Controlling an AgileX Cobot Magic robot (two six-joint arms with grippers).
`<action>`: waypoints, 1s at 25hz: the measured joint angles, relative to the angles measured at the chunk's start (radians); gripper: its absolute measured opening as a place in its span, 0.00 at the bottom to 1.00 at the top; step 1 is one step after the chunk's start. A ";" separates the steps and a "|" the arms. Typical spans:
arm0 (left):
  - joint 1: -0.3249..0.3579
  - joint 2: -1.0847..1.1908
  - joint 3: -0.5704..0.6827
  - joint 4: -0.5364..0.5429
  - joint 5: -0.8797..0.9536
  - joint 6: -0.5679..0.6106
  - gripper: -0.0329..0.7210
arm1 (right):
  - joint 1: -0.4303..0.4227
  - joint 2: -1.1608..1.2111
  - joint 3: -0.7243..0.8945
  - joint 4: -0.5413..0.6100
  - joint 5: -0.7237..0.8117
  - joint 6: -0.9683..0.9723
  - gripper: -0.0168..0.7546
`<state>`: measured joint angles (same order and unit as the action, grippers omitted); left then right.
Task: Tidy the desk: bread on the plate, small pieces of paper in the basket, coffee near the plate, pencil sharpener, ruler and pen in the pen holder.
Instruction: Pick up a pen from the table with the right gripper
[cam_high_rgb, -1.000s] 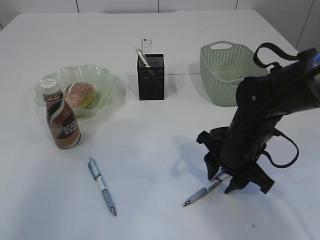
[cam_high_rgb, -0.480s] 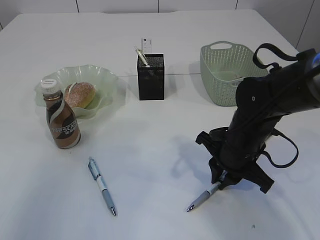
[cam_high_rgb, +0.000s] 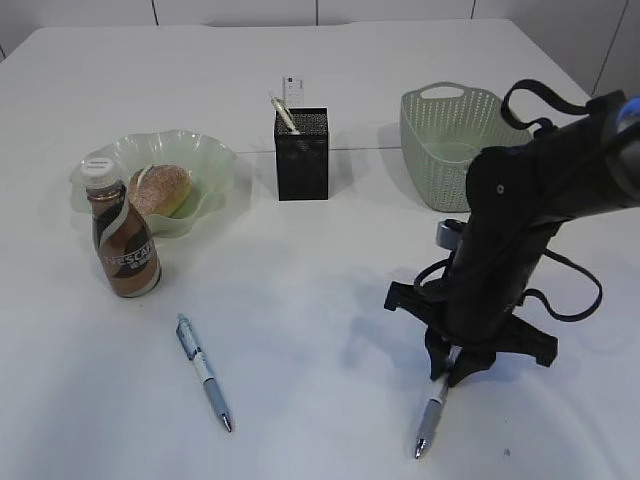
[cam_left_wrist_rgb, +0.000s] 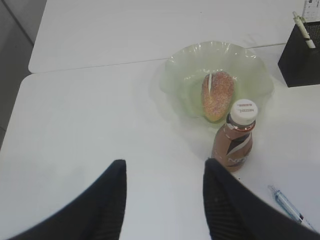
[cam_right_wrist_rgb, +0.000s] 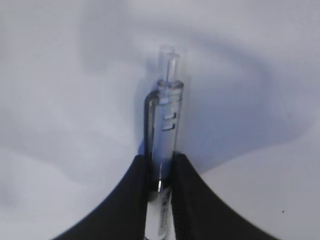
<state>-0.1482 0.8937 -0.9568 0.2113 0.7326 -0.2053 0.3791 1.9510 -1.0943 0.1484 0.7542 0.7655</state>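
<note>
1. My right gripper (cam_high_rgb: 446, 372) is clamped on a pen (cam_high_rgb: 431, 413); the wrist view shows both fingers (cam_right_wrist_rgb: 131, 200) pressed against its barrel, tip hanging down toward the table (cam_high_rgb: 320, 300)
2. My left gripper (cam_left_wrist_rgb: 162, 200) hangs with jaws apart, holding nothing
3. A second pen (cam_high_rgb: 204, 372) lies on the table, in front of the coffee (cam_high_rgb: 122, 232)
4. Coffee stands just beside the plate (cam_high_rgb: 210, 160), bread (cam_high_rgb: 160, 189) on it
5. Holder (cam_high_rgb: 302, 155) sits mid-table, basket (cam_high_rgb: 450, 135) to its right

pens (cam_high_rgb: 203, 372) 2 | bottle (cam_high_rgb: 123, 229) 1 | plate (cam_high_rgb: 205, 160) 1 | bread (cam_high_rgb: 160, 189) 1 | basket (cam_high_rgb: 440, 130) 1 | holder (cam_high_rgb: 302, 155) 1
</note>
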 joint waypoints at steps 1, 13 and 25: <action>0.000 0.000 0.000 0.000 0.000 0.000 0.51 | 0.000 0.000 -0.005 0.000 0.010 -0.019 0.19; 0.000 0.000 0.000 -0.004 0.000 0.000 0.51 | 0.000 0.005 -0.321 -0.015 0.272 -0.371 0.18; 0.000 0.000 0.000 -0.004 0.000 0.000 0.50 | 0.000 0.008 -0.557 -0.048 0.353 -0.635 0.18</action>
<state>-0.1482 0.8937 -0.9568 0.2077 0.7326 -0.2053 0.3791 1.9588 -1.6509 0.1008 1.1077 0.1309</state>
